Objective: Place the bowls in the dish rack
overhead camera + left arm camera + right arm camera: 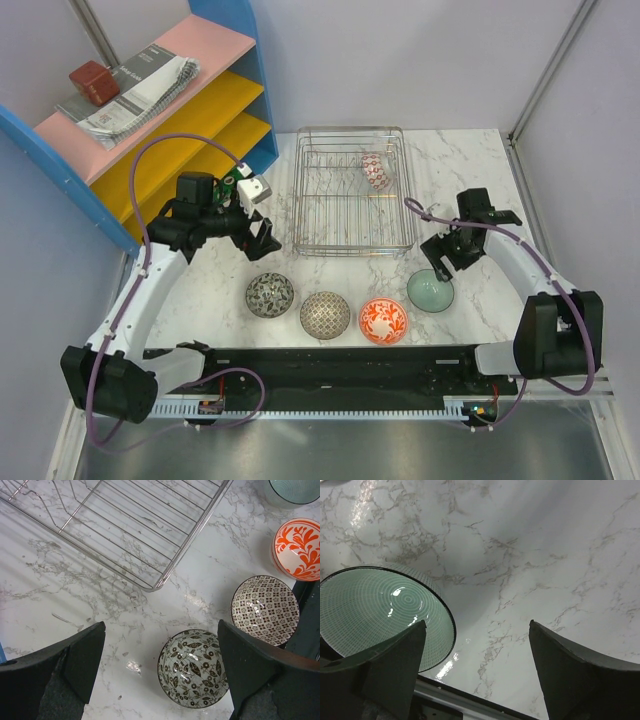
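Observation:
The silver wire dish rack (352, 235) stands at the table's middle back, with one small patterned bowl (374, 171) on edge inside. In front lie a dark grey patterned bowl (270, 295), a beige-grey bowl (325, 315), a red-orange floral bowl (383, 321) and a pale green bowl (431, 291). My left gripper (262, 240) is open and empty, above and behind the dark grey bowl (194, 667). My right gripper (440, 258) is open and empty, just behind the green bowl (380, 610), whose rim lies by its left finger (395, 665).
A blue-framed shelf (240, 60) with pink and yellow boards stands at the back left, holding papers and a red block. The rack's near corner (155, 586) is close to my left gripper. The black base rail (330, 365) runs along the near edge.

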Tool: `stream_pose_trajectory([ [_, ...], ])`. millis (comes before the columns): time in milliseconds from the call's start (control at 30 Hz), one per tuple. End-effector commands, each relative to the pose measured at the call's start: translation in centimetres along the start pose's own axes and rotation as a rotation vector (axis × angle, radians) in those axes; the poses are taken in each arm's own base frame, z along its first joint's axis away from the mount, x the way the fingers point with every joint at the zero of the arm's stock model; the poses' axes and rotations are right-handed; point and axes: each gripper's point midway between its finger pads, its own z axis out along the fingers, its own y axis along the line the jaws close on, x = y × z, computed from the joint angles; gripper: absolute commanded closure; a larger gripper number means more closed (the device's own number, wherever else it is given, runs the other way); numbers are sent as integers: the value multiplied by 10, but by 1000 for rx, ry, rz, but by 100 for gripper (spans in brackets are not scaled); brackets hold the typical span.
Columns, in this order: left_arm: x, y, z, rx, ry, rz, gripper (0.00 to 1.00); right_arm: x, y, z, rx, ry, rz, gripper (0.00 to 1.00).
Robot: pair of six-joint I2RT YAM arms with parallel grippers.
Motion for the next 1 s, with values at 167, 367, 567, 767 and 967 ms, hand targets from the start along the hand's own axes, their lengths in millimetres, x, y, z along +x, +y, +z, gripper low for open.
stream_pose_trajectory([
  [167, -12, -1, -8, -16, -11, 50, 0, 17, 21, 24, -154, 41, -63, 20],
  [367, -11, 1, -6, -16, -4, 48, 0, 18, 21, 33, -165, 52, -47, 46],
  [567, -12, 2, -5, -18, -3, 50, 0, 16, 19, 31, -150, 47, -43, 92],
  [767, -15, 3, -5, -18, -6, 49, 0, 11, 12, 17, -112, 43, -53, 100],
  [967, -20, 5, -2, -11, -8, 26, 0, -15, 3, -27, -61, -43, -76, 100],
])
